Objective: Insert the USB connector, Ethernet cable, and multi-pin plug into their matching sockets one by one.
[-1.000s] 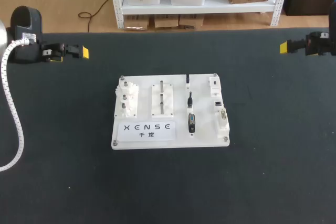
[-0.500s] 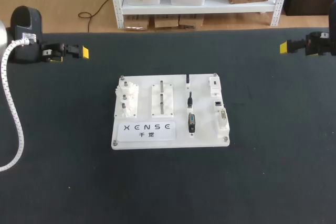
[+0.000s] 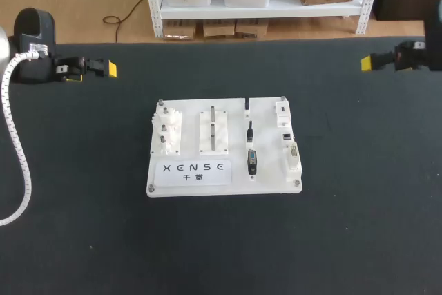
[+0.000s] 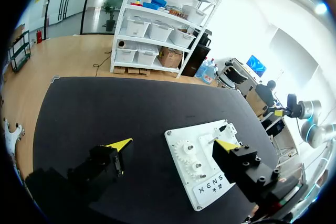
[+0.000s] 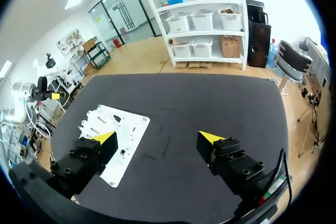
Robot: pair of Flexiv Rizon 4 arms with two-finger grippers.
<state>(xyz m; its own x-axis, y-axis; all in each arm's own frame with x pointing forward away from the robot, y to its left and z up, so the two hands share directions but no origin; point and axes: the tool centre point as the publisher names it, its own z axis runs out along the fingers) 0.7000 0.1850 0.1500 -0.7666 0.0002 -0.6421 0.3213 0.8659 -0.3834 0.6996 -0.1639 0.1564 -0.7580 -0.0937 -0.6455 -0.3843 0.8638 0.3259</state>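
Yellow-tipped fingers of the left gripper [image 4: 173, 144] are standing wide apart with nothing between them. Those of the right gripper [image 5: 157, 137] are spread just as wide and are likewise holding nothing. Both grippers are hanging over the far side of the black table [image 3: 83, 240], the left one at the robot's left edge and the right one at its right edge. Each is well apart from the white board [image 3: 269, 186] lying mid-table.

On that board the multi-pin plug [image 3: 252, 162] is lying loose at the near end of a column. A small black plug [image 3: 251, 130] and a thinner black plug [image 3: 247, 105] are lined up beyond it. They are too small to tell which is the USB connector and which the Ethernet cable. Just beside that column, toward the robot's right, the sockets [image 3: 294, 155] are sitting in a row of their own. As far as the head view shows, no plug is sitting in any of them.

Judging by this, the task is only beginning. None of the three insertions is done, no plug is being gripped, and all three pick-and-insert steps are waiting. The right arm is looking better placed for the first pick, since plugs and sockets are lying on the board's right side.
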